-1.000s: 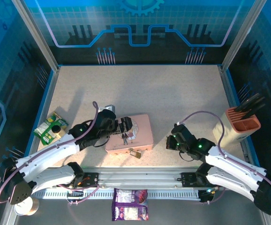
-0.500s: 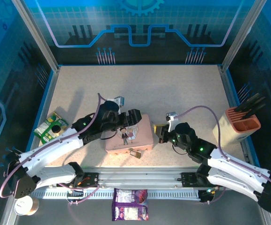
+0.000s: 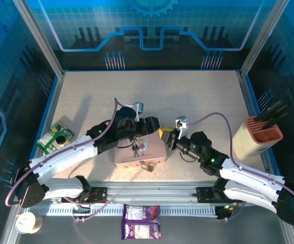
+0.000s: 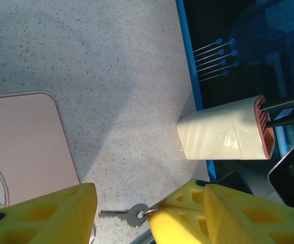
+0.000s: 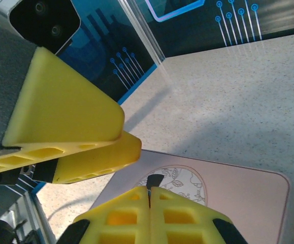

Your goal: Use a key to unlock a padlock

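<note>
No word, number or brand can be read anywhere. A drawn round picture with leaves is borne by the lid of the pink tin (image 3: pixel 154 150) (image 5: pixel 238 193), but no lettering can be made out on it. Printing is seen on the green packet (image 3: pixel 55 138) left of the tin and on the purple packet (image 3: pixel 140 222) nearer than the tin, too small to be read.
</note>
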`<move>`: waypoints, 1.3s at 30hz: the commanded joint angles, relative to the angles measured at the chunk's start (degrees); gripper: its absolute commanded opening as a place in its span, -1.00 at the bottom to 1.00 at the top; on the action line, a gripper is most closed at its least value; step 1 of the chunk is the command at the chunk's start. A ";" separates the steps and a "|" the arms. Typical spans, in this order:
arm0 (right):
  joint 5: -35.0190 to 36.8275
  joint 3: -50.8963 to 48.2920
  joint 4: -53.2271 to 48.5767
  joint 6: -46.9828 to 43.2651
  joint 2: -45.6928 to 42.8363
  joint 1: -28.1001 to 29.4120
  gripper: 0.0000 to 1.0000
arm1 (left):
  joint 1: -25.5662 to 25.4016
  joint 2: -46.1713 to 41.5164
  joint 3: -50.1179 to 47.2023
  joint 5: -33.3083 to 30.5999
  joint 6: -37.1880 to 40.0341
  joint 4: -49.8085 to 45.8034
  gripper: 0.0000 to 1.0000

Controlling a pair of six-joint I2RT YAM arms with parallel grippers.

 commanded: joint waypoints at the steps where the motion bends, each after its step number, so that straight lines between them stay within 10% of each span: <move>1: -0.24 -1.17 6.06 2.10 0.57 0.84 -1.00 | -0.38 0.68 0.90 0.37 -2.10 1.87 0.17; 11: 5.06 0.08 4.47 4.84 0.31 0.24 -1.00 | -0.24 -2.89 -2.42 -3.34 -5.40 2.04 0.31; 16: 1.86 5.65 -7.05 11.51 -0.19 -5.61 -1.00 | 0.51 -7.15 -4.68 -7.04 11.32 0.14 0.46; 25: -3.04 17.08 -19.35 20.59 3.21 -7.98 -1.00 | -0.90 -7.91 -19.35 3.50 38.91 29.27 0.52; 39: -0.17 21.92 -19.93 24.51 5.17 -1.77 -1.00 | -0.88 -1.85 -26.95 4.37 56.58 55.46 0.18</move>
